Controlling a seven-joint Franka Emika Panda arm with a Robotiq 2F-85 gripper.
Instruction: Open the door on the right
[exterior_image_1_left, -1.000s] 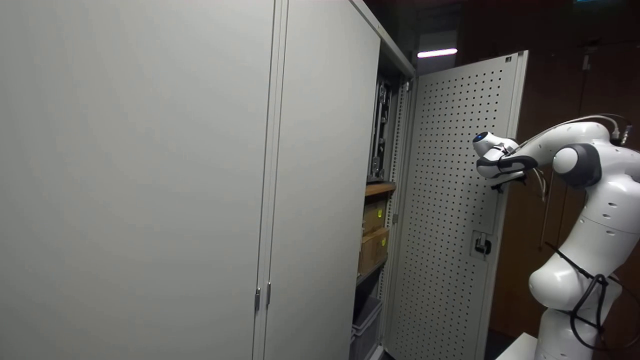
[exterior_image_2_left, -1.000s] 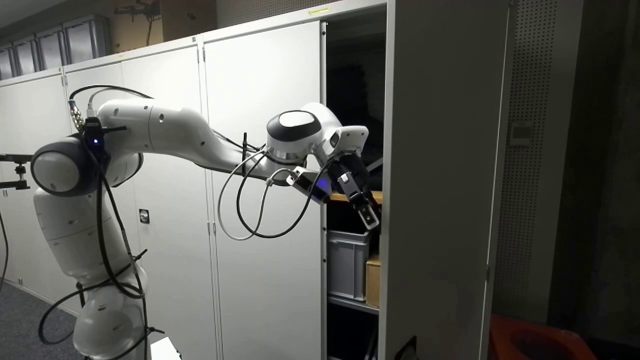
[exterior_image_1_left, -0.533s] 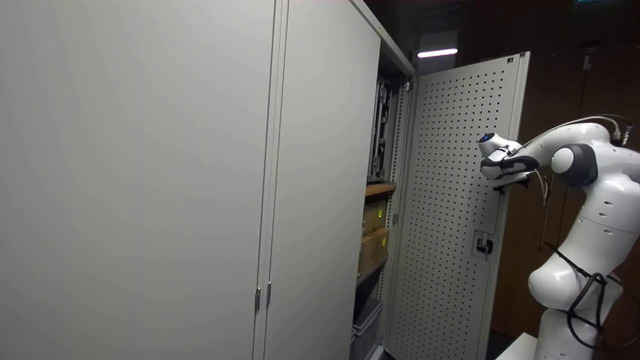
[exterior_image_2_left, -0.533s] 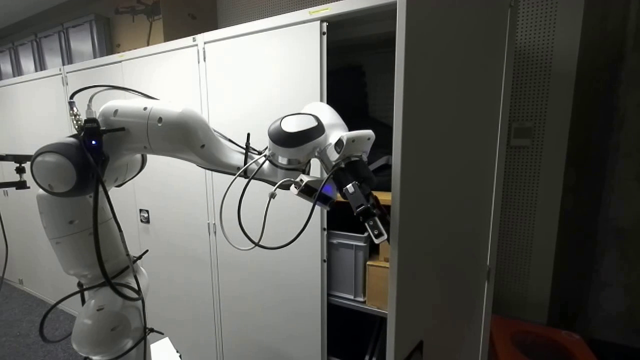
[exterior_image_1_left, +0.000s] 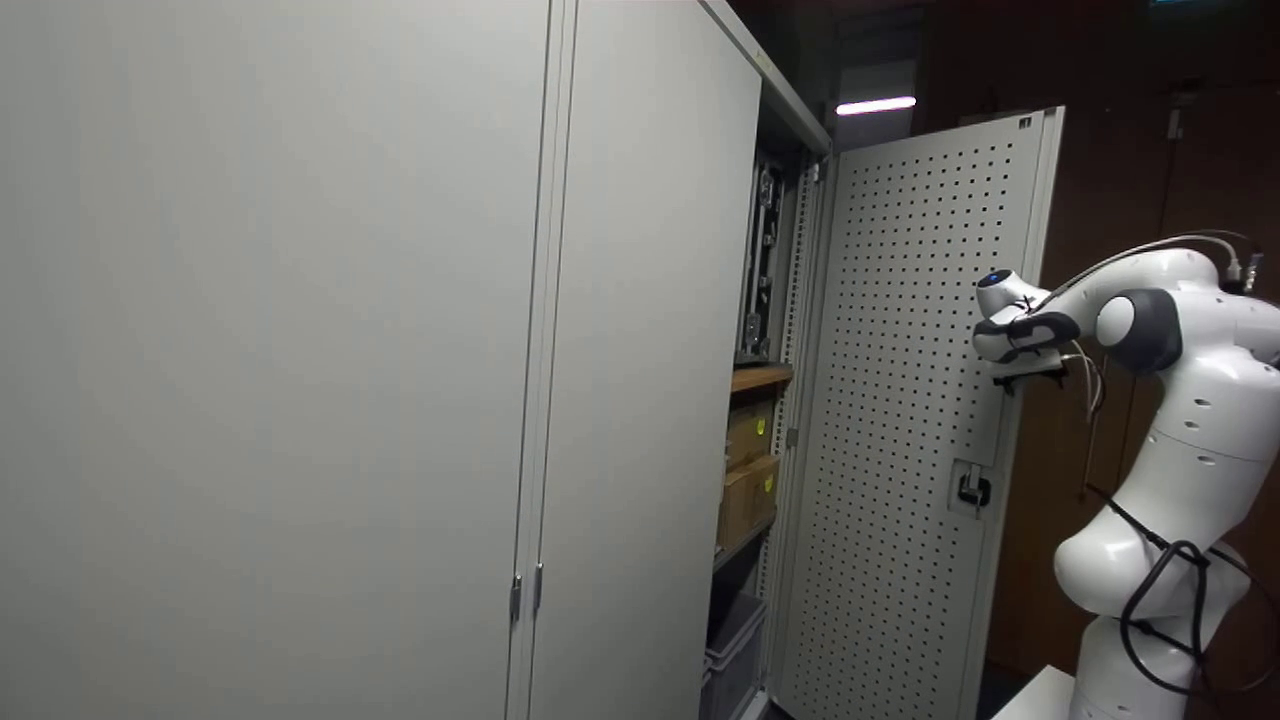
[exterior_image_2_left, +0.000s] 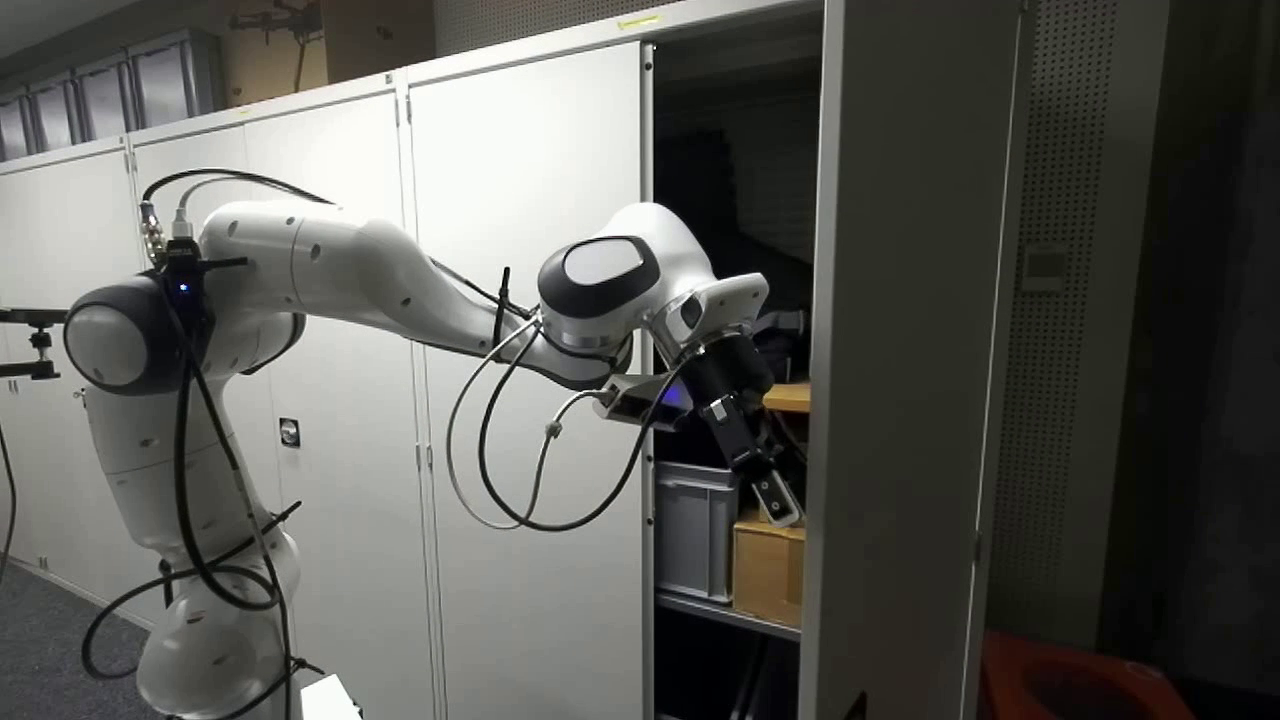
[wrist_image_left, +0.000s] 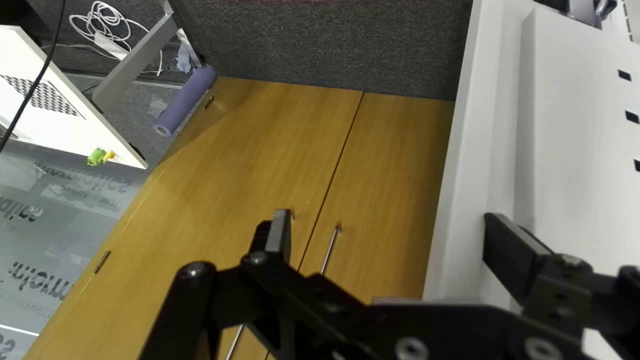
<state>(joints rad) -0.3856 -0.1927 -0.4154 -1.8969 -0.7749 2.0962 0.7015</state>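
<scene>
The door stands swung out from the cabinet, its foot cut off in both exterior views; in an exterior view its edge hides part of a cardboard box. The gripper is spread wide, one finger over the door's inner face; whether they touch, I cannot tell.
</scene>
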